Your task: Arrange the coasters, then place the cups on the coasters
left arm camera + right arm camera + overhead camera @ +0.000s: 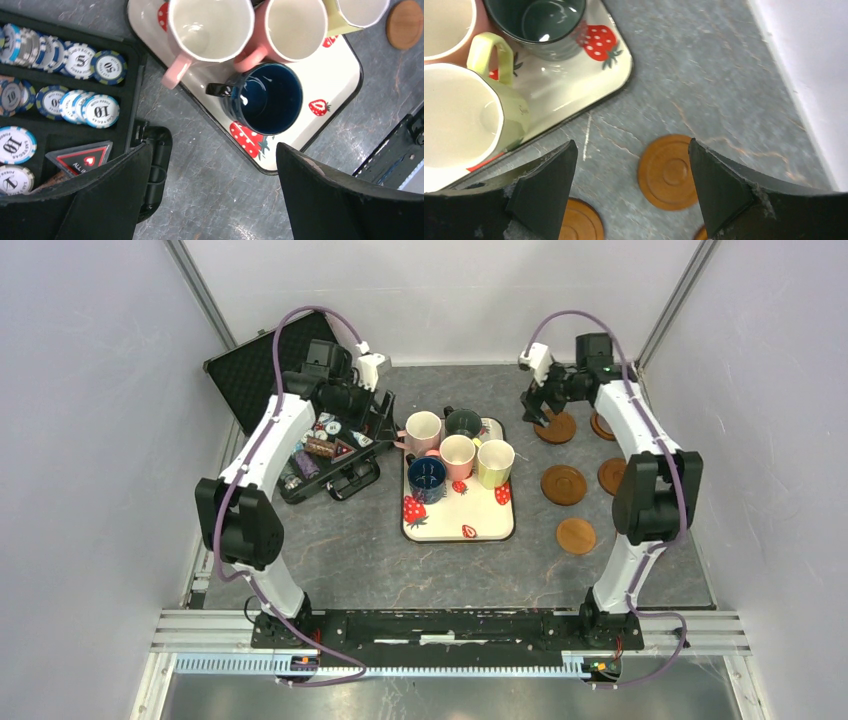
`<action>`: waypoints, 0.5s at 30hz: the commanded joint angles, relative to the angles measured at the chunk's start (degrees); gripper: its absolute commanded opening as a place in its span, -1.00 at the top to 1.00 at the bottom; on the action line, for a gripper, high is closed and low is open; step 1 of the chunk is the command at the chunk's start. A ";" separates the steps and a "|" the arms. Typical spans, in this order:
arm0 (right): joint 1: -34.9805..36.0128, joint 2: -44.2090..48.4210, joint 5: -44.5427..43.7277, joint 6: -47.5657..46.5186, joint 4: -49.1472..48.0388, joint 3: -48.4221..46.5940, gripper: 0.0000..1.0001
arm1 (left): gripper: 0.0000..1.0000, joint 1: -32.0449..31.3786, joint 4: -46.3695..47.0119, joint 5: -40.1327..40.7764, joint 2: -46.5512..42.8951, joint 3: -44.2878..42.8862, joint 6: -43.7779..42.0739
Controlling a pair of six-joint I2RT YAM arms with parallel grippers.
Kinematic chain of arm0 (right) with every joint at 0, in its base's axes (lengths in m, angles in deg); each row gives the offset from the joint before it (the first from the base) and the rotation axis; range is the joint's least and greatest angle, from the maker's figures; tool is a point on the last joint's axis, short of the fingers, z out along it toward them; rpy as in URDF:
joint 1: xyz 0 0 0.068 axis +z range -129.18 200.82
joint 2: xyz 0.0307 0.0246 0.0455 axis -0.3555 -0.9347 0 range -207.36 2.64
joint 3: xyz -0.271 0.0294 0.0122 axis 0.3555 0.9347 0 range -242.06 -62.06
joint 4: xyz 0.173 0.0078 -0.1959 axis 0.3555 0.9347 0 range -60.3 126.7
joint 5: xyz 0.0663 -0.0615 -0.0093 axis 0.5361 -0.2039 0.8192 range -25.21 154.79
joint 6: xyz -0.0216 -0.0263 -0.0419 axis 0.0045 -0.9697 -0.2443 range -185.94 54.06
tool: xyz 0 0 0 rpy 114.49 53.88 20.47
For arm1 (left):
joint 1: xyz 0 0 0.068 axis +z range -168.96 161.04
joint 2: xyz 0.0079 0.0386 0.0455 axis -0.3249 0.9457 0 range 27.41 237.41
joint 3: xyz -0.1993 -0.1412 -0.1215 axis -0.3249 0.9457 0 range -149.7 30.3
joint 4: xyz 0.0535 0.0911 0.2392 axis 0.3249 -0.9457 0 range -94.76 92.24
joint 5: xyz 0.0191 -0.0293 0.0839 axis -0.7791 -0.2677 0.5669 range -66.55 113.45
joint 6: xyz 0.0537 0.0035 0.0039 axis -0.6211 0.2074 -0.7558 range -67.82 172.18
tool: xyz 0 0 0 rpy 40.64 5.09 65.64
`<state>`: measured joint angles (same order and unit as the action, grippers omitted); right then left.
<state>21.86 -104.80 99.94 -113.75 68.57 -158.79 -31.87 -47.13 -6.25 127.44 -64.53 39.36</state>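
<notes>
Wooden coasters: on table | cups: on tray | right pincer: spread wide

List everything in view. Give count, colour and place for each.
handled ceramic mugs: five visible; two pink, one dark green-grey, one yellow-green, one navy blue; all on the tray
round flat wooden coasters: five visible; brown; on the table right of the tray, one partly behind the right arm
rectangular strawberry-print tray: one; cream with red strawberries; table centre
open poker-chip case: one; black; left of the tray
striped poker chips: too many to count; mostly blue and white; in the case
table: one; mottled grey
left gripper: one; black; open, over the gap between case and tray
right gripper: one; black; open, over the far coasters
</notes>
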 commanded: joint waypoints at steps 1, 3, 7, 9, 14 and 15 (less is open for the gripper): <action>2.80 -2.62 -0.08 0.22 -3.68 2.63 -0.75 | -1.00 -2.45 2.34 1.13 -4.24 0.50 -4.94; 3.75 -3.12 -0.49 0.00 -4.12 3.68 -0.73 | -1.00 -2.80 2.34 1.29 -4.37 0.68 -4.85; 5.14 -3.06 -0.38 0.19 -6.20 6.94 -0.72 | -1.00 -3.09 2.84 1.62 -4.73 1.19 -4.11; 5.87 -2.94 -0.13 0.26 -7.11 8.68 -0.71 | -1.00 -3.09 3.60 1.63 -4.97 1.79 -3.38; 7.36 -2.06 0.29 0.08 -6.91 11.53 -0.70 | -1.00 -3.26 3.69 1.58 -4.64 1.47 -2.65; 7.42 -1.59 0.37 0.09 -7.10 12.41 -0.70 | -1.00 -3.34 3.68 1.65 -4.53 1.39 -2.70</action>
<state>28.51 -108.23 99.22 -113.78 63.70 -148.49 -35.10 -45.55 -5.11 124.92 -63.04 37.70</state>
